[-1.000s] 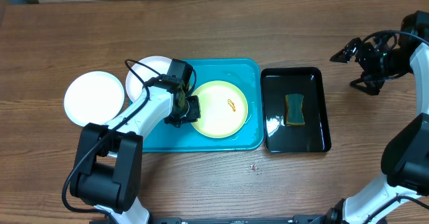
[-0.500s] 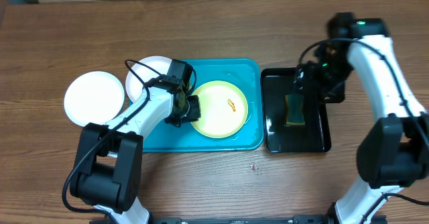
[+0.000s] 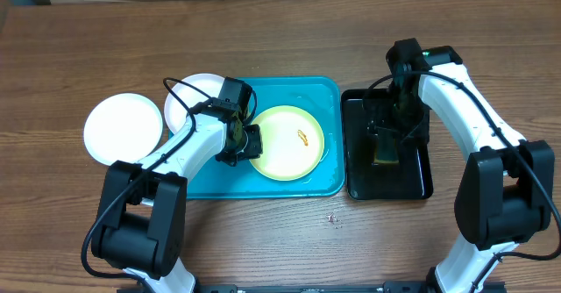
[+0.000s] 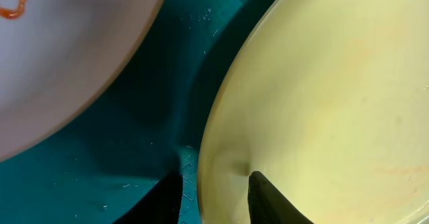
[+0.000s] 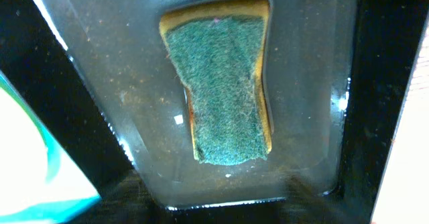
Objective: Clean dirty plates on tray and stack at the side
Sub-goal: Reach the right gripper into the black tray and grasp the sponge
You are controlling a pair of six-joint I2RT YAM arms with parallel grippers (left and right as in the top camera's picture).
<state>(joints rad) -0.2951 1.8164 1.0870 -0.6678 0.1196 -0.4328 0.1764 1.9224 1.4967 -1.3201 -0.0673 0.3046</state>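
Left gripper [image 4: 214, 200] pinching left rim of yellow-green plate [image 3: 287, 142], which lies in turquoise tray [image 3: 326, 91]; smeared white plate [image 4: 60, 49] just beside it; second white plate [image 3: 124, 127] on table [image 3: 263, 30] left of tray; right gripper [image 3: 387, 140] over green sponge [image 5: 224, 83] in black tray [image 3: 412, 186], partly open; whether closing: cannot tell

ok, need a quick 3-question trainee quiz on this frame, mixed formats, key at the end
1. True or false: the sponge lies in the black tray.
2. What does the left gripper pinch by the rim? A) yellow plate B) white plate C) sponge
3. What colour is the smear on the yellow plate?

Key: 1 true; 2 A; 3 orange.
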